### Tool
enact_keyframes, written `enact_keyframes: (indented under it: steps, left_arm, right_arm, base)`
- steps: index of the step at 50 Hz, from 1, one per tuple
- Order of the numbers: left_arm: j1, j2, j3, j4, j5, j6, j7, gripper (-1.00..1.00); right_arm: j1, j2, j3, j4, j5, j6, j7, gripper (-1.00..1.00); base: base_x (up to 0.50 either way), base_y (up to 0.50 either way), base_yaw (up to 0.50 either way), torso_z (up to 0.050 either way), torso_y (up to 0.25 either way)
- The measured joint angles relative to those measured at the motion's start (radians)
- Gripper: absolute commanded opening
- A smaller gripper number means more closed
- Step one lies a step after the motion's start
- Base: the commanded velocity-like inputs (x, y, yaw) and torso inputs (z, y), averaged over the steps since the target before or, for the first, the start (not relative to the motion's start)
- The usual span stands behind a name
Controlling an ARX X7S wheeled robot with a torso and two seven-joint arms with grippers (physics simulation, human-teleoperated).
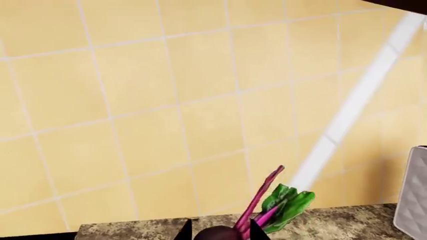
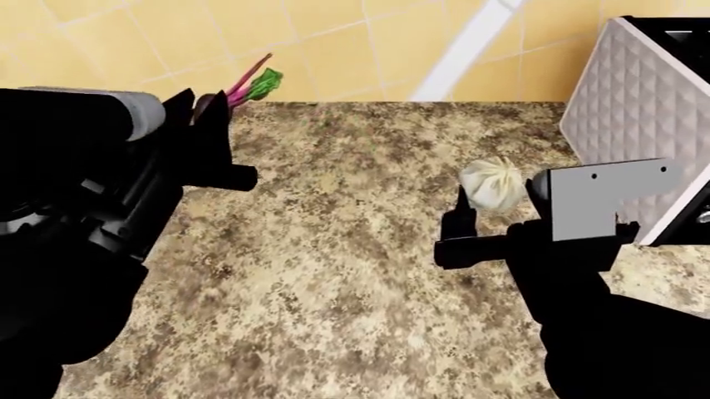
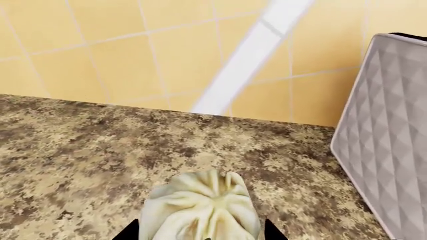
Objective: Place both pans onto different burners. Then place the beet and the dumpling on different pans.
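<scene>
The beet (image 1: 267,197), dark purple with pink stems and a green leaf, sits between the black fingertips of my left gripper (image 1: 220,230), which is shut on it. In the head view the beet (image 2: 258,83) is held at the back left, near the tiled wall, by the left gripper (image 2: 211,112). My right gripper (image 3: 202,232) is shut on the off-white pleated dumpling (image 3: 203,210). From the head camera the dumpling (image 2: 494,183) shows at the tip of the right gripper (image 2: 488,208), over the counter's right side. The pans and the burners are out of view.
A speckled brown stone counter (image 2: 355,274) runs under both arms to a yellow tiled wall (image 2: 332,41). A silvery quilted appliance (image 2: 633,108) stands at the right, close to my right arm. It also shows in both wrist views as the quilted appliance (image 3: 390,150), (image 1: 415,190).
</scene>
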Motion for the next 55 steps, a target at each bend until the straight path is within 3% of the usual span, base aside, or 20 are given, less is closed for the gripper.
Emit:
enact_keyframes:
  steps: [20, 29, 44, 55]
  left_arm:
    - [0.16, -0.031, 0.019, 0.026, -0.004, 0.032, -0.002, -1.0]
    - [0.18, -0.035, 0.022, 0.03, 0.007, 0.041, -0.001, -1.0]
    - [0.186, -0.045, 0.028, 0.037, 0.048, 0.045, -0.017, -1.0]
    - [0.183, -0.054, 0.025, 0.044, 0.043, 0.039, -0.029, -1.0]
  right_arm:
    - [-0.004, 0.007, 0.001, -0.008, -0.004, -0.011, -0.001, -1.0]
    - [-0.007, 0.008, 0.001, -0.007, -0.004, -0.014, -0.002, -1.0]
    - [-0.006, 0.01, 0.001, -0.005, 0.0, -0.014, -0.001, -1.0]
    - [-0.004, 0.012, 0.004, -0.002, 0.002, -0.017, 0.0, -1.0]
  base:
    - [0.0, 0.0, 0.0, 0.0, 0.25]
    - [0.0, 0.0, 0.0, 0.0, 0.0]
    - [-0.47, 0.03, 0.0, 0.0, 0.0]
    - [0.0, 0.08, 0.0, 0.0, 0.0]
